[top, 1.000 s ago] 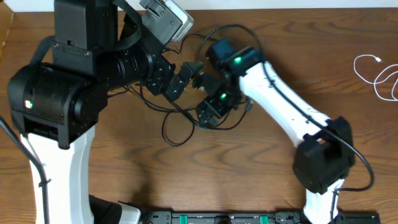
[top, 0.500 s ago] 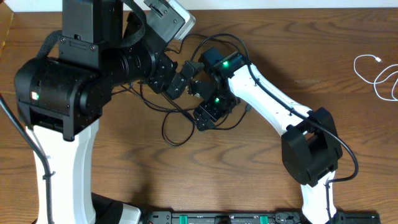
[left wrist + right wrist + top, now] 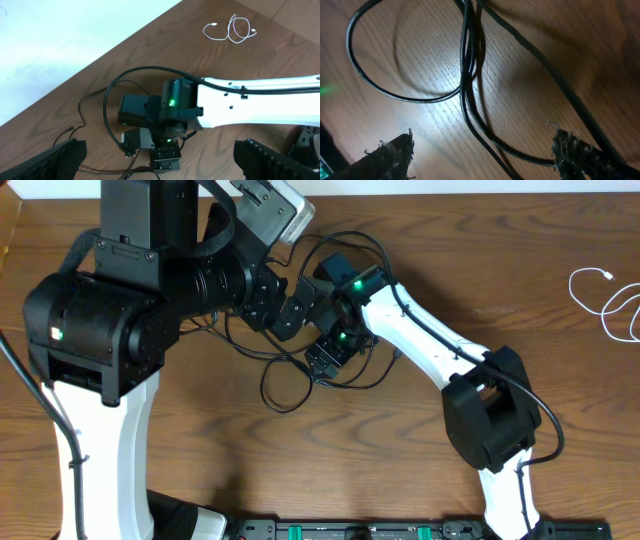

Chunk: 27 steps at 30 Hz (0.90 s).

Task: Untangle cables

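Presently, the black cables (image 3: 263, 388) lie in a loose tangle at mid-desk, directly under the two wrists. One open loop spreads toward the near side of the desk (image 3: 400, 470). The white cable (image 3: 606, 315) sits coiled by itself at the far right edge, well apart from the tangle and from both arms.

Left arm (image 3: 100, 330): its jaws stand wide open and hold nothing. In the left wrist view both fingers (image 3: 55, 160) sit at the frame's lower corners, with the right arm's wrist between and beyond them.

Right arm (image 3: 420, 340): it reaches in across the desk, its head low over the tangle. Its jaws are open. In the right wrist view its fingers (image 3: 390, 152) stand apart on either side of several black strands, which lie flat on the wood. The strands cross one another there. No strand is pinched.
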{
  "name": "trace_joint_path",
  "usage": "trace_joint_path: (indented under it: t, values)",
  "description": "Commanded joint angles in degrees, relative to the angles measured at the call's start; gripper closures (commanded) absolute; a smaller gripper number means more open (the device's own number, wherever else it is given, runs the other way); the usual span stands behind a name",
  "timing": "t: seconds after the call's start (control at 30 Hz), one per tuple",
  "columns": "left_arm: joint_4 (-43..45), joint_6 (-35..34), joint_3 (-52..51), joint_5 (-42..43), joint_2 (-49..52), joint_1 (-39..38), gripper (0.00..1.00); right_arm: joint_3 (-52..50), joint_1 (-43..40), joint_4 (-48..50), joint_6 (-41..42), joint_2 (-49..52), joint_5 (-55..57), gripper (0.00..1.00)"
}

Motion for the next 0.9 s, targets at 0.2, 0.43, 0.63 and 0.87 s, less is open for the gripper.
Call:
trace_joint_path:
  t: [0.2, 0.43, 0.63, 0.87]
  values:
    - [0.37, -0.63, 0.42, 1.18, -0.17, -0.02, 0.01, -0.09, 1.33, 0.09, 0.5, 3.82, -4.96, 0.27]
    - [0.59, -0.66, 0.42, 1.25, -0.17, -0.02, 0.01, -0.09, 5.25, 0.22, 0.94, 3.82, -4.26, 0.22]
    - [0.31, -0.63, 0.42, 5.86, -0.17, -0.02, 0.01, -0.09, 6.67, 1.27, 0.09, 3.82, -4.28, 0.31]
    - [-0.33, -0.66, 0.42, 5.84, -0.17, -0.02, 0.01, -0.09, 6.38, 1.07, -8.87, 3.82, -4.24, 0.23]
